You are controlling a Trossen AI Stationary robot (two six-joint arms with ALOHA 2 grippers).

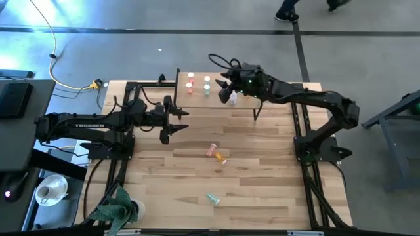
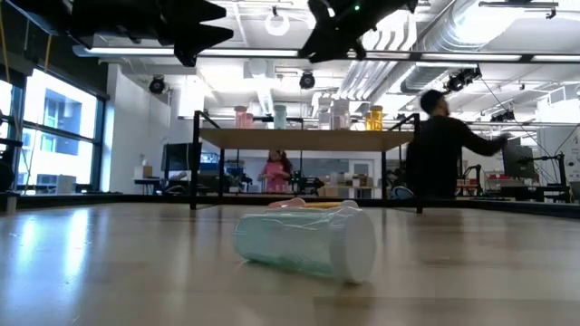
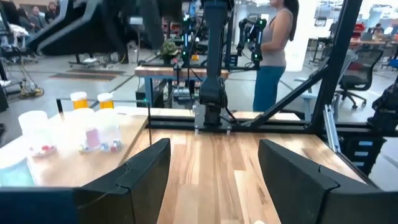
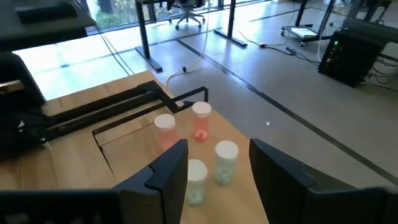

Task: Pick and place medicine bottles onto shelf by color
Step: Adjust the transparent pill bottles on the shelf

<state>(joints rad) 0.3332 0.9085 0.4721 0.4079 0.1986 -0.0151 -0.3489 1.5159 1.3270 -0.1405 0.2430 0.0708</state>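
Note:
The shelf (image 1: 220, 105) stands at the table's far middle. Pink bottles (image 1: 191, 83) and pale green ones (image 1: 207, 84) stand upright on its far left part, and a clear-white one (image 1: 231, 98) stands farther right. A pink bottle (image 1: 211, 150), an orange one (image 1: 220, 158) and a pale green one (image 1: 212, 197) lie on their sides on the tabletop. My right gripper (image 1: 223, 83) hovers above the shelf, open, nothing between its fingers; the green bottles (image 4: 226, 160) show below the gap. My left gripper (image 1: 167, 129) waits open over the table's left middle.
Black arm frames run along the table's left (image 1: 121, 131) and right (image 1: 305, 131) sides. A potted plant (image 1: 118, 208) sits at the near left corner. Beyond the far edge, a person (image 2: 444, 145) is in the room. Bare wood lies around the fallen bottles.

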